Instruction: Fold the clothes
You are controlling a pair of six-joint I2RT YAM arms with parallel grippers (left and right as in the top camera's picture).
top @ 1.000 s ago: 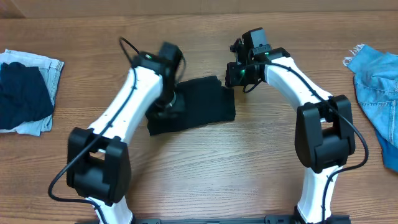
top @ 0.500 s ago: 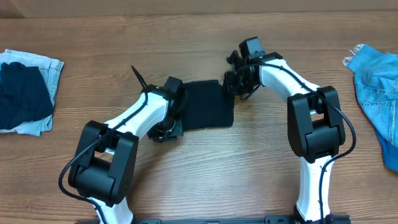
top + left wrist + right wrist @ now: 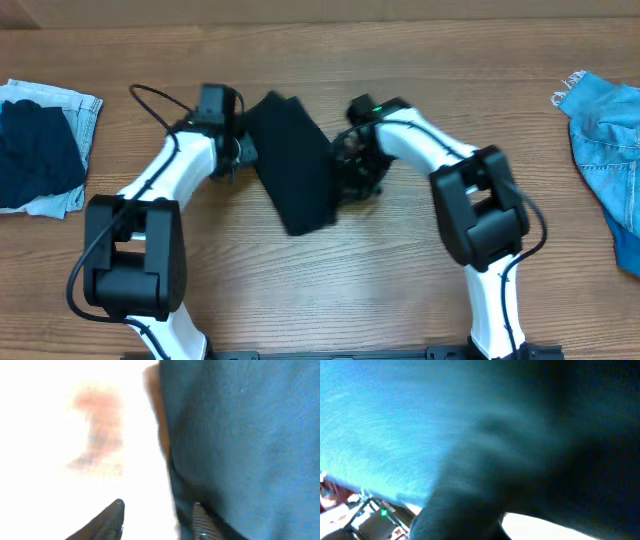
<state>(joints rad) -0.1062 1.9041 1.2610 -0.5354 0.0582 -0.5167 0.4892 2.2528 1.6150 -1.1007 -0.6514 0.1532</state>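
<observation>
In the middle of the bench (image 3: 400,290) lies the clothes (image 3: 295,165), a plain black garment folded into a long, narrow block that sits slanted, its upper end toward the far left and its lower end toward the near right. The left claw (image 3: 238,150) sits just beside the upper left edge of the block. In the left wrist view its two fingertips (image 3: 114,516) stand apart with bright bench showing between them, and the cloth's edge runs down close by the right-hand tip; the claw is partly open and grips nothing. The right claw (image 3: 346,172) is at the opposite long edge, pressed up against the black cloth near its middle. Its wrist view is filled with dark, blurred fabric and shows no fingers; the claw is closed tight, and I cannot tell whether any cloth is pinched in it. At the far left edge of the bench a pale denim piece (image 3: 85,108) lies with a dark navy cloth (image 3: 35,150) on top of it. At the far right edge lies a bright blue denim garment (image 3: 605,135), well apart from both arms.
</observation>
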